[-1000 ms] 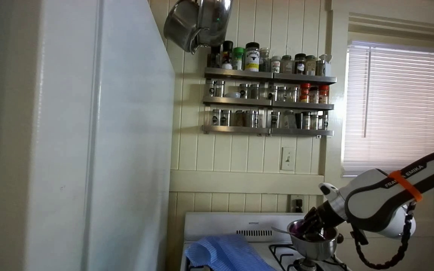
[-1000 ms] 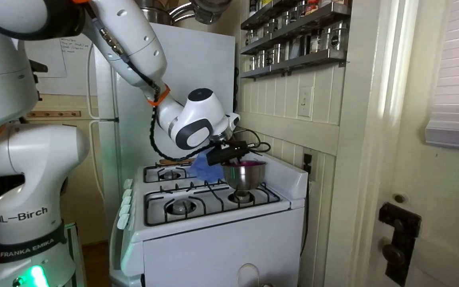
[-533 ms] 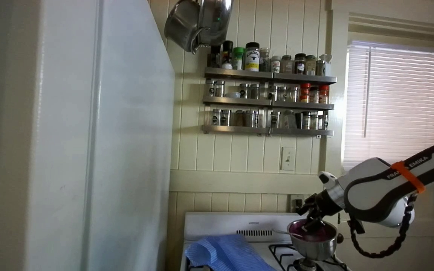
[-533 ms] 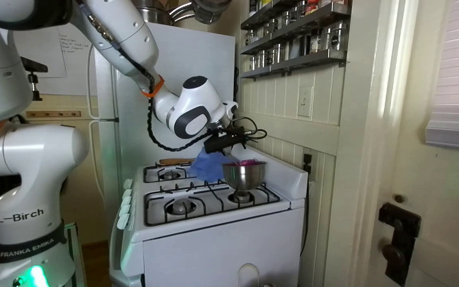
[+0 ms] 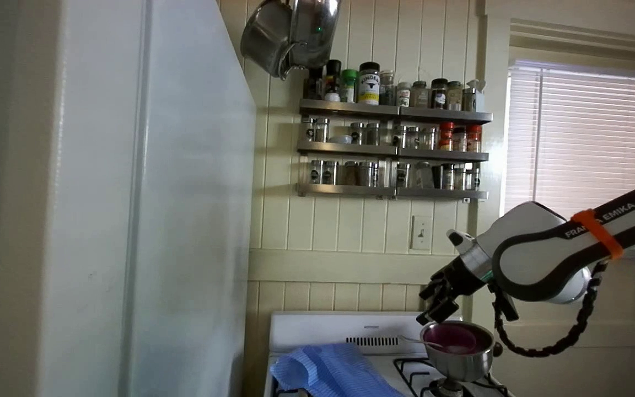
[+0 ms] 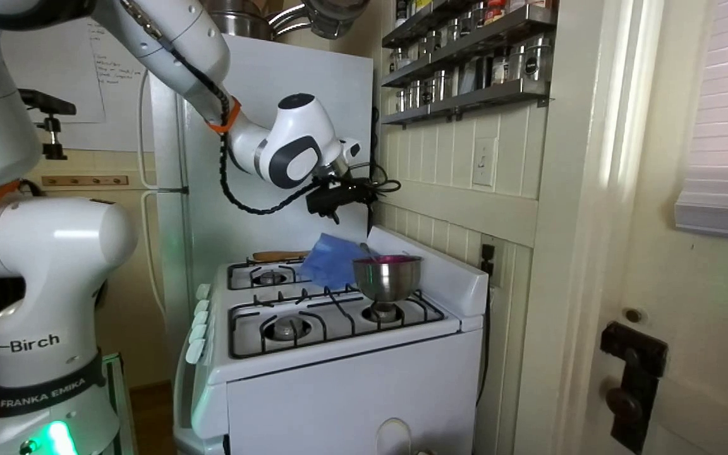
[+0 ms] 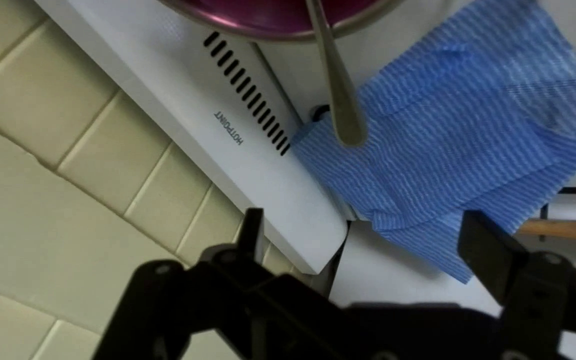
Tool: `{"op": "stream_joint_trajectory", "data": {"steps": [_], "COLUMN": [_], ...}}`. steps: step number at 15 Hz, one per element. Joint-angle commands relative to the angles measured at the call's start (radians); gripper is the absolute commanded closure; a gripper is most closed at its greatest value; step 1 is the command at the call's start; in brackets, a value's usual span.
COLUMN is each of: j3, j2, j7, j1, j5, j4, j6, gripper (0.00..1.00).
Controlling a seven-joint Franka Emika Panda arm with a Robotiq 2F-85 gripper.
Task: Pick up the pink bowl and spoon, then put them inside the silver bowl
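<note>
The silver bowl [image 5: 459,366] rests on the stove's back burner in both exterior views. Inside it sits the pink bowl [image 5: 451,333], its inner wall showing above the contents. The spoon [image 7: 343,105] leans out over the rim, its handle pointing away from the bowl in the wrist view. Only the lower edges of the pink bowl [image 7: 268,11] and the silver bowl [image 7: 288,36] show there, at the top of the picture. My gripper [image 5: 426,306] hangs above the bowls, touching neither. Its fingers are spread wide with nothing between them in the wrist view.
A blue striped cloth [image 7: 448,135] lies on the stove beside the bowls. The stove's white back panel [image 5: 345,331] and the wall stand close behind the gripper. A wooden handle [image 6: 279,256] lies on the far burners. Spice shelves [image 5: 394,149] hang higher up.
From down at the silver bowl, my gripper has risen up and away, and its fingers have opened. The pink bowl stays inside the silver bowl, with the spoon over the rim.
</note>
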Motion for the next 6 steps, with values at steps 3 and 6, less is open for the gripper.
{"op": "stream_joint_trajectory", "data": {"steps": [3, 6], "j3": [0.373, 0.35], "j2": [0.193, 0.149], "j7": [0.189, 0.154], "j1": [-0.317, -0.284], "j5": [-0.017, -0.005], "j4": [0.05, 0.03], "j6": [-0.063, -0.056], "gripper": [0.0, 0.0]}}
